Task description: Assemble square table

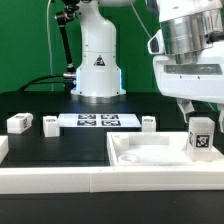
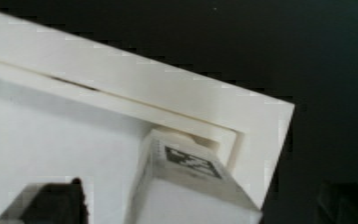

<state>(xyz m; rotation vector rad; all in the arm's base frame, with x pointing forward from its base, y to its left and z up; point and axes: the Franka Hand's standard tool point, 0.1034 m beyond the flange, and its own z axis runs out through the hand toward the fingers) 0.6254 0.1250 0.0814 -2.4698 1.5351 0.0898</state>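
Black table (image 1: pixel 30 145), far side, from the exterior view's left: 1st leg (image 1: pixel 18 122), 2nd leg (image 1: pixel 49 124), marker board (image 1: pixel 98 121), 3rd leg (image 1: pixel 148 122), all apart. Square top (image 1: pixel 150 160) lies nearer the camera, toward the exterior view's right. 4th leg (image 1: pixel 200 138) stands upright in 1 corner of the top. Gripper (image 1: pixel 200 108) directly above it, jaws wide apart, holding nothing.

Matte black desk (image 1: pixel 70 148), edged in front by a long white rail (image 1: pixel 50 183). Toward the back: thin flat white marker board (image 1: pixel 98 121). Small white block leg (image 1: pixel 18 123) far at the exterior view's left, second leg (image 1: pixel 50 124) near the board, third leg (image 1: pixel 148 122) beyond its other end. Nearer, rightward: large white plastic square top with raised rim (image 1: pixel 150 155), seemingly flat on the desk.
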